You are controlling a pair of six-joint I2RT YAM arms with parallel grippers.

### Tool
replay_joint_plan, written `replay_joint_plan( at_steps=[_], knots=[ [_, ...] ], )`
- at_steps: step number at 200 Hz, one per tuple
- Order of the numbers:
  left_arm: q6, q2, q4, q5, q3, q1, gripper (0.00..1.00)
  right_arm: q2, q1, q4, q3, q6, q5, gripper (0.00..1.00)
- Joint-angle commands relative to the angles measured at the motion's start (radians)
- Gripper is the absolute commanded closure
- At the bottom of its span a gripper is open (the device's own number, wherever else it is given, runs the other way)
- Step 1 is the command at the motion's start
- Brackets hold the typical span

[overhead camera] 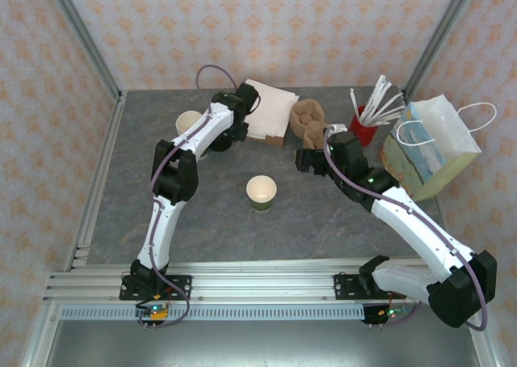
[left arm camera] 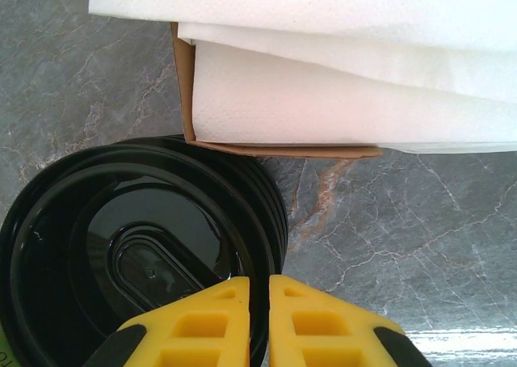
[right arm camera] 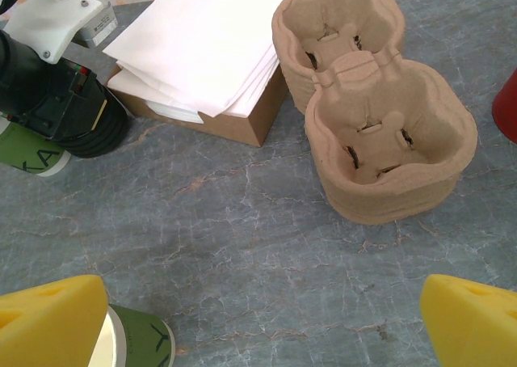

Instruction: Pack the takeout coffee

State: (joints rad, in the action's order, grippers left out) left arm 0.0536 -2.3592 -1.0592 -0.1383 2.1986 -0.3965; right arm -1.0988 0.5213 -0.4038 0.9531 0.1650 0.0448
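top external view: coffee cup (overhead camera: 261,191) upright at mid-table, no lid on it, between the two arms.
left gripper (left arm camera: 258,284): jaws almost together, pinching the rim of the top black lid (left arm camera: 121,246), which lies on a stack just beside the white napkins (left arm camera: 323,100). right gripper (right arm camera: 258,326): jaws wide apart, holding nothing, above the table (right arm camera: 242,221) near the cardboard cup carrier (right arm camera: 371,116), with the coffee cup just beside one finger. paper bag (overhead camera: 428,153) stands at the right side, well apart from the cup.
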Motion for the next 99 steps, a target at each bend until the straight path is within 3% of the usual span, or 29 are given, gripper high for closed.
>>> replay_joint_plan(
  at_steps=[1,73,99],
  knots=[
    [-0.011,0.05,-0.038,0.004,0.039,0.008,0.88,-0.009,0.003,-0.009,0.004,0.01,-0.013,0.0],
    [-0.006,0.162,-0.013,0.054,0.008,-0.019,0.87,-0.042,0.001,-0.046,0.054,0.028,-0.044,0.01],
    [-0.013,0.245,0.012,0.076,-0.035,-0.043,0.86,-0.056,-0.042,-0.065,0.097,0.074,0.004,0.01]
  ],
)
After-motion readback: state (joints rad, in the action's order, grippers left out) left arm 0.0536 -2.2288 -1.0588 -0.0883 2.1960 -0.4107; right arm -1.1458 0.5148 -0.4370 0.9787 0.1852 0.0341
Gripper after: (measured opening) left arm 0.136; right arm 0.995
